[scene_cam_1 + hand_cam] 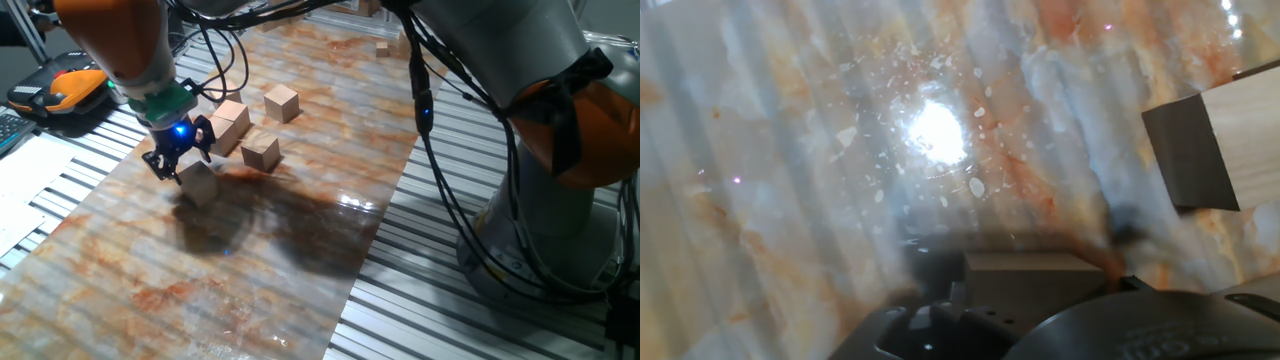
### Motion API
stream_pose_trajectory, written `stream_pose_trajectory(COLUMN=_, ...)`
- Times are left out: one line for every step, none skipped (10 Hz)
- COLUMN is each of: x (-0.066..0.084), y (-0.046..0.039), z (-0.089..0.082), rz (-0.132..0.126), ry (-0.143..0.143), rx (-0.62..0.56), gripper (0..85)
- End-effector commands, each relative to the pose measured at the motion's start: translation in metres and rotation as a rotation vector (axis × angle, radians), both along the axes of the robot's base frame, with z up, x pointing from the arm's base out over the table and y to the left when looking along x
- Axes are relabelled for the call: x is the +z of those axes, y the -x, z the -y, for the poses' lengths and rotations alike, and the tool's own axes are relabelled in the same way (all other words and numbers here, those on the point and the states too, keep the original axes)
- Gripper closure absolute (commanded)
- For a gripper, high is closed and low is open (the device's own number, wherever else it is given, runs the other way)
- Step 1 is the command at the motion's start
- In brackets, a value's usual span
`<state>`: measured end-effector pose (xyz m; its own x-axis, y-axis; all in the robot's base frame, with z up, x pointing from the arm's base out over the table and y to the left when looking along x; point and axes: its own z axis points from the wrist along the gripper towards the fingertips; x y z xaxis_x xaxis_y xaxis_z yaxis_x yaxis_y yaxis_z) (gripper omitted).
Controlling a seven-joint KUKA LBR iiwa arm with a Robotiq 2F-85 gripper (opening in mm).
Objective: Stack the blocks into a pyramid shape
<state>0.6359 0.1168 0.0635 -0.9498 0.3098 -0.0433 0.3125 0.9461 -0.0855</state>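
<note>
From the left of the fixed view: an orange and black device [72, 88] lies on the slatted metal frame beside the desk [300, 250], whose top is a glossy marbled sheet of grey and orange.

Next comes the gripper [178, 160], hanging from the orange and grey arm [125, 40] with a blue light lit above its dark fingers. It sits just over the nearest block [200, 184], with the fingers spread on either side of the cube's top; whether they press on it or stand free of it cannot be told.

Five blocks can be counted near the gripper. Behind the first, close to the fingers, stand two, touching, partly hidden by the gripper, so that more may lie behind them. Just right of them sits a fourth [261, 152], near but apart. Farther back and to the right a fifth [281, 102] stands alone. All rest flat on the desk; none is stacked.

At the far end of the desk a few small wooden pieces [384, 47] lie well apart from the rest. On the right the large grey and orange lower part of the same arm fills the frame, with black cables [425, 100] hanging from it.

In the hand view, a lamp's glare [936, 130] shines on the marbled top, one block [1025, 280] lies at the bottom edge under the gripper housing, and another [1230, 140] shows at the right edge.
</note>
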Motion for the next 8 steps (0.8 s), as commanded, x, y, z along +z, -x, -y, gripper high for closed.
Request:
stream_pose_trajectory(x=-0.0016, y=0.0003, z=-0.0005, rz=0.003, ry=0.002, rx=0.0, gripper=17.0)
stream_pose_trajectory(x=-0.003, y=0.0005, z=-0.0008, rz=0.004, ry=0.004, rx=0.0, gripper=17.0)
stream_pose_trajectory(x=-0.0035, y=0.0007, z=-0.001, rz=0.004, ry=0.004, rx=-0.002, gripper=17.0)
stream_pose_trajectory(x=-0.0041, y=0.0009, z=-0.0012, rz=0.004, ry=0.003, rx=-0.003, gripper=17.0)
stream_pose_trajectory(x=-0.005, y=0.0007, z=-0.0012, rz=0.004, ry=0.003, rx=-0.003, gripper=17.0)
stream_pose_trajectory(x=-0.0059, y=0.0006, z=-0.0015, rz=0.006, ry=0.001, rx=-0.003, gripper=17.0)
stream_pose_trajectory(x=-0.0063, y=0.0005, z=-0.0015, rz=0.006, ry=-0.005, rx=-0.001, gripper=17.0)
stream_pose_trajectory(x=-0.0065, y=0.0004, z=-0.0016, rz=0.002, ry=-0.016, rx=-0.001, gripper=17.0)
